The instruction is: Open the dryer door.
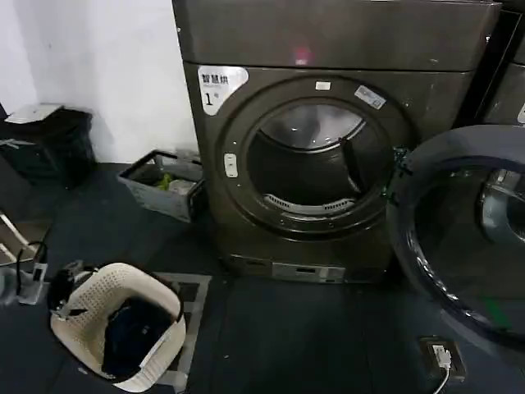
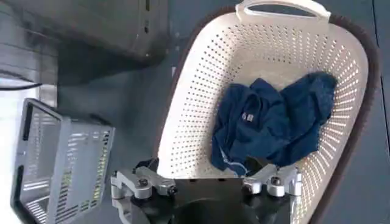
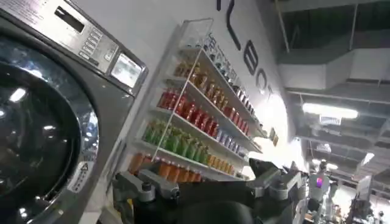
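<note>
The dryer marked "1" [image 1: 212,89] stands ahead with its round drum opening [image 1: 316,164] exposed. The dryer door [image 1: 459,238] hangs swung out to the right of the opening, its dark grey inner side and tinted glass facing me. My left gripper [image 2: 207,182] hovers open over a white laundry basket [image 2: 201,91], far from the dryer, with nothing between its jaws. My right gripper [image 3: 207,182] is open and holds nothing; it points up past a machine front [image 3: 73,91] toward a wall of shelves.
The white basket [image 1: 82,316] with a dark blue garment [image 2: 268,122] sits on the floor at the lower left. A grey crate [image 1: 160,185] stands left of the dryer. Another machine [image 1: 509,82] stands at the right. Shelves of bottles [image 3: 189,128] line the wall.
</note>
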`<control>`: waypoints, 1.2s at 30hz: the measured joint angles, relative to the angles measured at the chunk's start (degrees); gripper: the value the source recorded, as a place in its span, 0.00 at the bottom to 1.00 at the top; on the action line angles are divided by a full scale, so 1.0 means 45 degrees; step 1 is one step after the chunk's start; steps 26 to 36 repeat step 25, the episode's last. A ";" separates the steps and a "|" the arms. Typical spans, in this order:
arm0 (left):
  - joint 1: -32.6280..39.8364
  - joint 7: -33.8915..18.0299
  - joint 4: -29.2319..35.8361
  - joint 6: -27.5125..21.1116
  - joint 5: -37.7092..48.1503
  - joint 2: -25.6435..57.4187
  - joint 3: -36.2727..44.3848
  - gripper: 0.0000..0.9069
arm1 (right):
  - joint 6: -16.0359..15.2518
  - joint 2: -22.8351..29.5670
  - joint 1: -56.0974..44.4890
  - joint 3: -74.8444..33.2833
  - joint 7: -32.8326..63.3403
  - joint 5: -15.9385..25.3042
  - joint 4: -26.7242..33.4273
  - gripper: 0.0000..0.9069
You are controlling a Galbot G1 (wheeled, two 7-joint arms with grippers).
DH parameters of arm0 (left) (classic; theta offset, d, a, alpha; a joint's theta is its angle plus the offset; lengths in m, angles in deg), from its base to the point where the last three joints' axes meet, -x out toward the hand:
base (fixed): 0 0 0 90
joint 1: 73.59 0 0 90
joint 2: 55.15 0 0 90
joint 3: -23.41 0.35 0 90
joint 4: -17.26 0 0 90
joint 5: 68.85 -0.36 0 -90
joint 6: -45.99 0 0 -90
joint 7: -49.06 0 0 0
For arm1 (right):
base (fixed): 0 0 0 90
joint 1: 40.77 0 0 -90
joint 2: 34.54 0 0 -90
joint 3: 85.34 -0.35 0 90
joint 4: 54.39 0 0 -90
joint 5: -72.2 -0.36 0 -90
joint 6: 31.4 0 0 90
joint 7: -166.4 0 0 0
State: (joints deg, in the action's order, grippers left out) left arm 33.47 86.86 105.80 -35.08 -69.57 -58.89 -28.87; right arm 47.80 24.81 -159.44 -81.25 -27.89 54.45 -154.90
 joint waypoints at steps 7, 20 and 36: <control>0.0029 0.0125 -0.0027 0.0310 -0.0469 -0.0034 -0.0020 1.00 | -0.0001 -0.0006 -0.0017 -0.0022 0.0000 -0.0003 -0.0020 1.00; 0.0016 0.0230 -0.0111 0.0493 -0.0783 0.0056 -0.0041 1.00 | 0.0021 -0.0061 -0.0091 -0.0188 -0.0015 -0.0016 0.0033 1.00; 0.0014 0.0262 -0.0130 0.0490 -0.0802 -0.0021 -0.0037 1.00 | 0.0023 -0.0125 -0.0200 -0.0353 -0.0016 -0.0040 0.0030 1.00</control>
